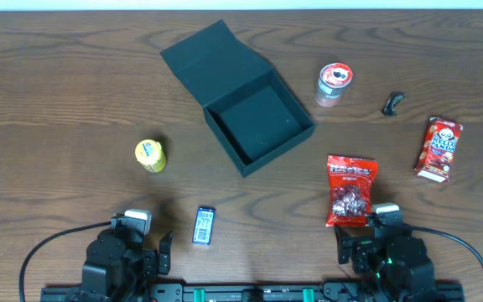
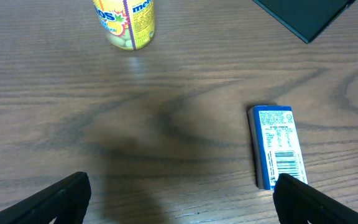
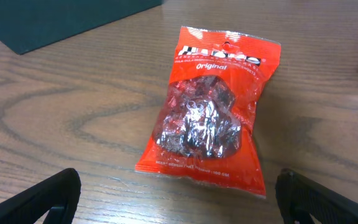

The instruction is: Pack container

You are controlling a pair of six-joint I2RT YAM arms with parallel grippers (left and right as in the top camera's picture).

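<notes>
Now | left claw (image 2: pixel 182 194) released, blue pack (image 2: pixel 277 146) clear of it | right claw (image 3: pixel 179 194) released, red bag (image 3: pixel 210 112) ahead | container (image 1: pixel 258 117) open

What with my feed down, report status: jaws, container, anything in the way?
Left jaws open, empty. Right jaws open, empty, red snack bag just ahead. Container lid open, nothing inside. Opening unobstructed, over.
</notes>
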